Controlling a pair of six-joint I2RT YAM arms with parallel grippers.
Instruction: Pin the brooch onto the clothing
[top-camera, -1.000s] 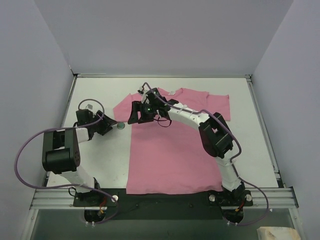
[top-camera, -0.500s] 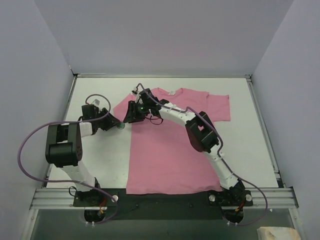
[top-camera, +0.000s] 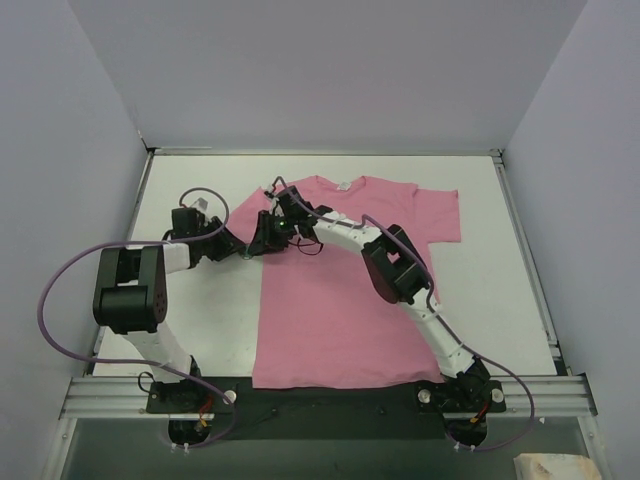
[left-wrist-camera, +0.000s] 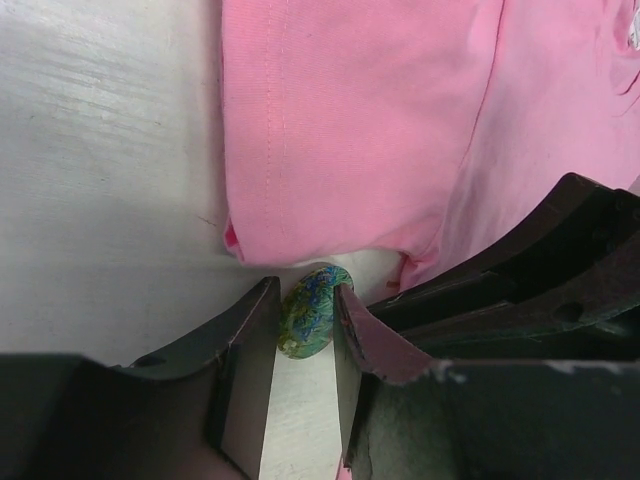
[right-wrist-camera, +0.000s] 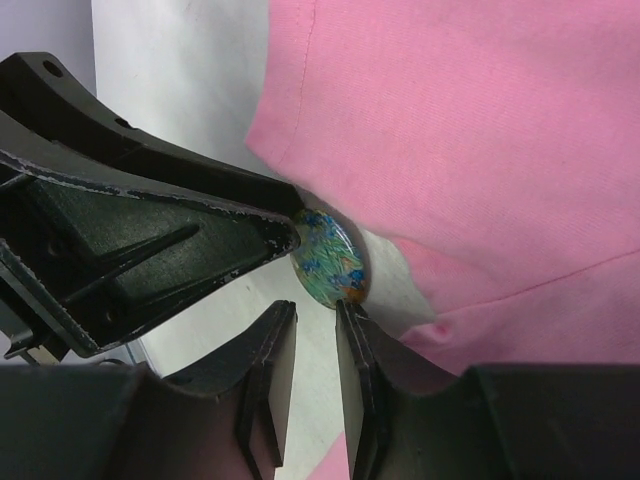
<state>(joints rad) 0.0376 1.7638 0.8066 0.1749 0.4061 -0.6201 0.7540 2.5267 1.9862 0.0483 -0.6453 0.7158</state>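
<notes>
You have one brooch (left-wrist-camera: 313, 310), sitting between the two fingers (left-wrist-camera: 245, 350) of the left gripper (left-wrist-camera: 305, 300) and just past the two fingertips (right-wrist-camera: 270, 370) of the right gripper (right-wrist-camera: 315, 315). That makes two grippers and four fingers. You have one T-shirt (top-camera: 340, 300), lying just beyond both pairs of fingers. You count two arms, the left arm (top-camera: 130, 290) and the right arm (top-camera: 400, 270), on one table (top-camera: 190, 310).

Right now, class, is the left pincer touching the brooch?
Touching. The left wrist view shows the brooch wedged between both fingers of the left pincer, with no gap on either side.
</notes>
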